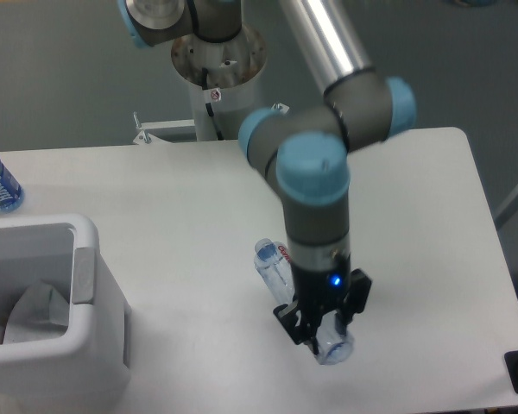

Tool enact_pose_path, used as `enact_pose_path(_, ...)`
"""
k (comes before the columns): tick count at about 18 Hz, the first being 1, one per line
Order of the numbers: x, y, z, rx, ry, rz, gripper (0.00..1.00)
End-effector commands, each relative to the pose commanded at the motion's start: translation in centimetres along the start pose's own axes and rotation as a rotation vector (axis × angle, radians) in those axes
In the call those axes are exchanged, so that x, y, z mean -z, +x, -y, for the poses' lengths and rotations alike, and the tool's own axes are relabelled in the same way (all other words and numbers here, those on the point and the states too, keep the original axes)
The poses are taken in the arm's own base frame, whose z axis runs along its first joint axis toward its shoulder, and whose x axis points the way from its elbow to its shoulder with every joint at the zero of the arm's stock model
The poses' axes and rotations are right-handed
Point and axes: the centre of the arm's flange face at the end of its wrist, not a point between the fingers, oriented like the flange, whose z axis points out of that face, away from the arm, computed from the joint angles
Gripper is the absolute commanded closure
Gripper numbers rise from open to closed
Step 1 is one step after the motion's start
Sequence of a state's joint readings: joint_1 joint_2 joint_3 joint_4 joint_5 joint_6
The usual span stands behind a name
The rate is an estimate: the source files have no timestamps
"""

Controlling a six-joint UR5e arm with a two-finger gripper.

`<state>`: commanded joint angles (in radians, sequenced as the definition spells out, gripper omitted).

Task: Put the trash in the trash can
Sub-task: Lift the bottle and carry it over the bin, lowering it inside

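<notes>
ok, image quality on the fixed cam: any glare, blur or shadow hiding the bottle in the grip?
Fixed camera: soft, slightly blurry overall; even diffuse light. Only a faint shadow lies on the table beneath the gripper. The clear bottle is see-through and low-contrast, its outline hard to trace, and the wrist hides its middle. The arm's metal tube shows a bright streak.

Robotics laboratory workcell. An industrial arm (315, 164) stands on a metal pedestal (217, 73) (a small warning sticker is fixed to it) behind a plain white table (173, 198). Beyond the table lies bare grey flooring (60, 78), without domestic furnishings.
</notes>
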<state>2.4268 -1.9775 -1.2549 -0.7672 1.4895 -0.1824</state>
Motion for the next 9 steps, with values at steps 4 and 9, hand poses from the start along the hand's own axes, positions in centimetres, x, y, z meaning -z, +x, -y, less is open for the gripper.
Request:
enact_pose_path(4,6.4,3.4,2.1,-0.033,0.134,-0.050,0.52)
enact_pose_path(9,11.4,10.7,1.7,-0.115,0.202,-0.142,0.52)
